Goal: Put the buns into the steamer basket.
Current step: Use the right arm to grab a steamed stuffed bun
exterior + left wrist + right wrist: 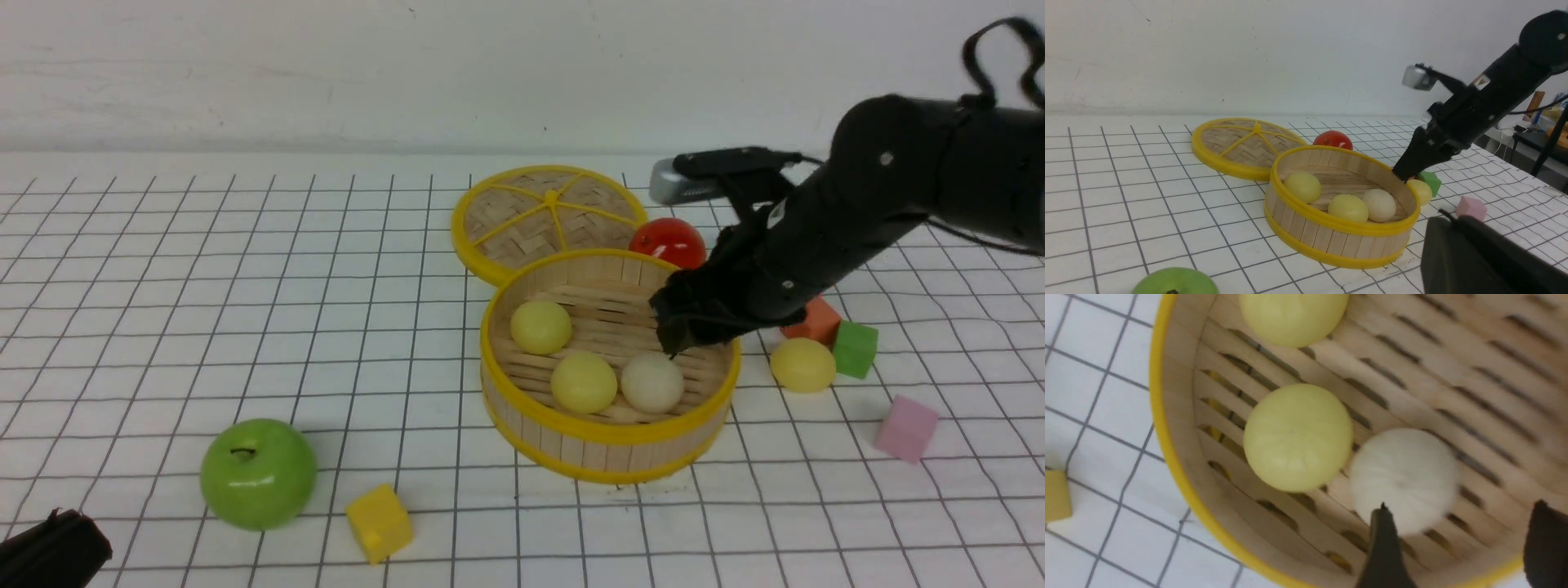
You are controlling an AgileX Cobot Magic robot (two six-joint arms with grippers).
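Squarely upright, the round steamer basket (608,457) sits right of the middle of the gridded surface (163,327) with its open mouth facing up. Being round, it has no long axis, though its floor slats run roughly left to right in the front view. Inside lie three of the buns, domes up: a far yellow bun (540,327) toward the left wall, a near yellow bun (584,381) by the near wall, and the white bun (651,382) just right of that one, the two touching or nearly so. The fourth bun (802,364) rests outside on the surface, right of the basket, just beside a green cube (856,349) and near an orange cube (812,321). The right claw (1461,504) hangs over the basket's right side above the white bun, its jaws spread wide with nothing between them. The left claw (49,551) shows only as a dark corner at the near left, drawn closed. The lid (547,212) lies flat behind the basket's far left, and a red fruit (668,242) sits behind its far right rim. A green apple (258,474) and a yellow cube (380,523) sit at the near left, and a pink cube (906,427) at the right.
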